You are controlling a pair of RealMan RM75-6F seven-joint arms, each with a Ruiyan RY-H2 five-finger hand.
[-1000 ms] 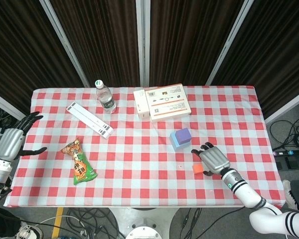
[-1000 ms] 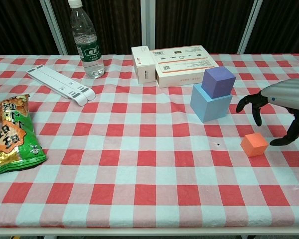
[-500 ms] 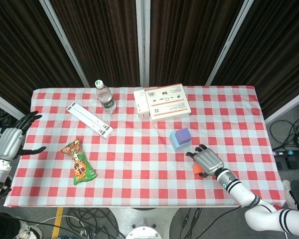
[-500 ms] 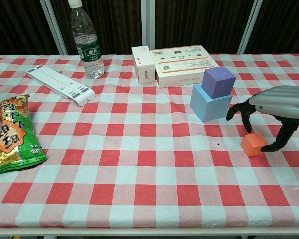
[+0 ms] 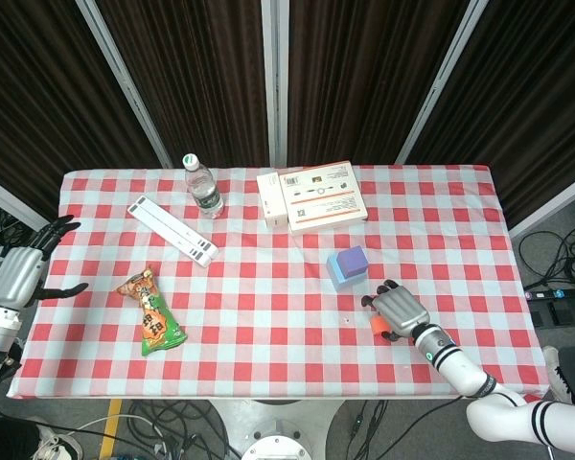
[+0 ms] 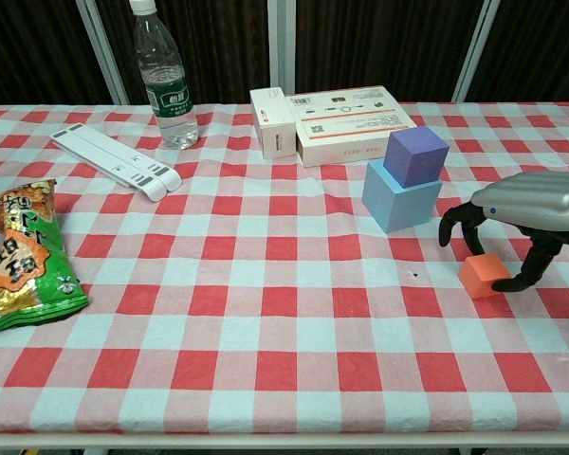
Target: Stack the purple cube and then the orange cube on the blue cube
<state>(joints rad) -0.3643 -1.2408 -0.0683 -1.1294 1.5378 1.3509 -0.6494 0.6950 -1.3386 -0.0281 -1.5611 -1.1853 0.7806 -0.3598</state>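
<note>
While the right hand (image 6: 522,210) arches over the small orange cube (image 6: 483,276) on the checked tabletop (image 6: 266,332), fingers either side, whether it grips I cannot tell; at its 11 o'clock the purple cube (image 6: 416,154) sits on the light blue cube (image 6: 402,196), and the left hand (image 5: 21,271) hangs released off the tabletop's 9 o'clock edge

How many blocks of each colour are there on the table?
Purple cube: 1
Blue cube: 1
Orange cube: 1
Total: 3 cubes
</note>
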